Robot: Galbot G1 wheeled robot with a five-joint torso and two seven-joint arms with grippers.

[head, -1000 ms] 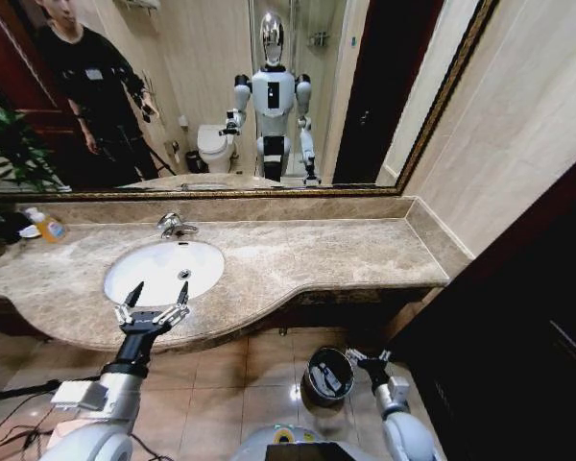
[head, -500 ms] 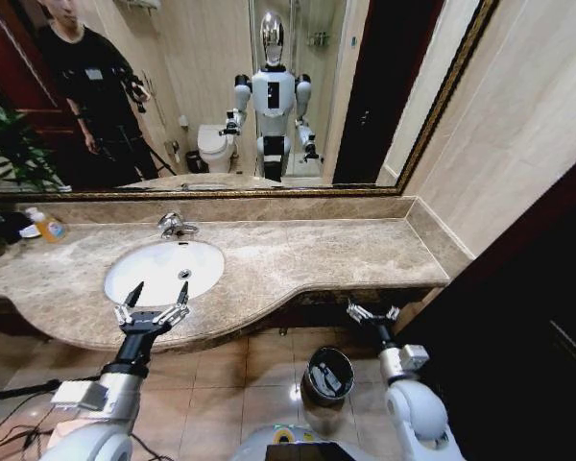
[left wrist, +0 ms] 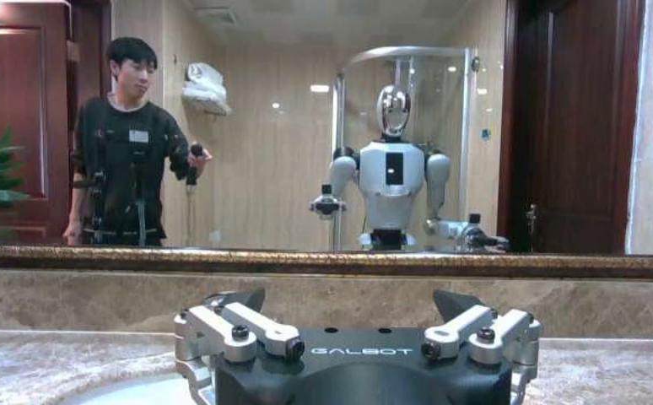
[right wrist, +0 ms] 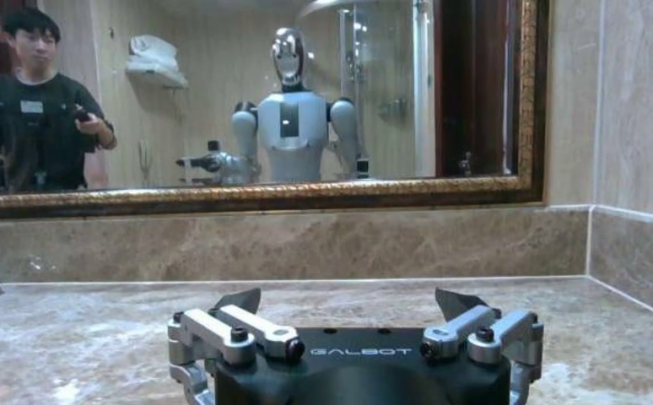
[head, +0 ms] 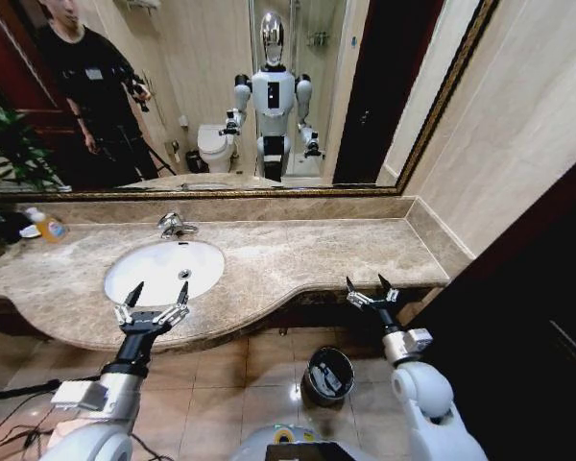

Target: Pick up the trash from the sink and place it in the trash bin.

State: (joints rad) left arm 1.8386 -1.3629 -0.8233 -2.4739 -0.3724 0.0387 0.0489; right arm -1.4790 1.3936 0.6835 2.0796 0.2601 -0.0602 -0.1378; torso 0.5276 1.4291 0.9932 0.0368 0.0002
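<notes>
The white oval sink with its chrome faucet is set in the marble counter. My left gripper hovers open over the sink's front rim, nothing between its fingers; the left wrist view shows the same left gripper with the basin edge under it. My right gripper stands open and empty at the counter's front edge, up and right of the trash bin. The black bin stands on the floor tiles, and a pale piece of trash lies inside it. The right wrist view has the right gripper facing the counter top.
An orange-liquid bottle and a potted plant stand at the counter's far left. A large mirror backs the counter. A dark cabinet closes off the right side. Tiled floor lies under the counter's overhang.
My right arm has risen from just below the counter's height up to the counter's front edge, still open. The left arm has not moved.
</notes>
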